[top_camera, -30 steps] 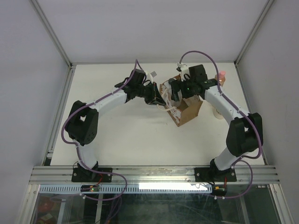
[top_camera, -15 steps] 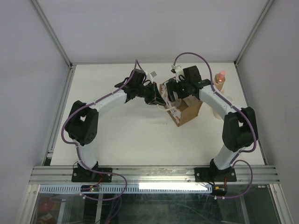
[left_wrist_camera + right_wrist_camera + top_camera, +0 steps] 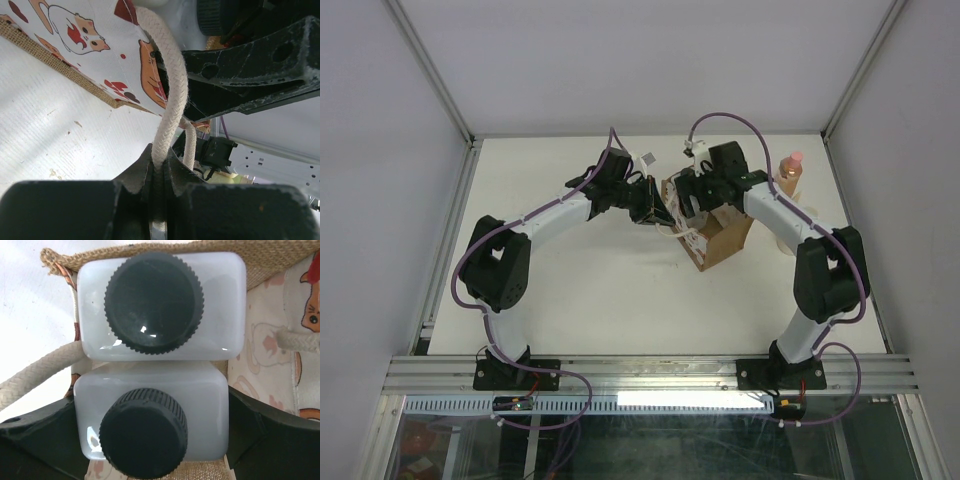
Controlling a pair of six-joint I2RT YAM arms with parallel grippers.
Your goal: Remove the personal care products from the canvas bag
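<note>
Left arm (image 3: 550,215) stretched forward and right, elbow bent low. Left gripper (image 3: 159,167) pinched tight on bag handle (image 3: 170,90). Right arm (image 3: 785,215) arched inward to left, wrist tipped steeply down. Right gripper (image 3: 150,435) pointing down at a slant, fingers (image 3: 35,440) spread wide. Grippers near each other, not touching.

The bag (image 3: 728,238) sits right of centre on the tabletop (image 3: 590,285), its handle (image 3: 175,90) in the left gripper (image 3: 159,167) at its left; a slim bottle (image 3: 790,172) stands upper right. Inside the bag, the upper bottle (image 3: 162,305) touches the lower bottle (image 3: 150,412).
</note>
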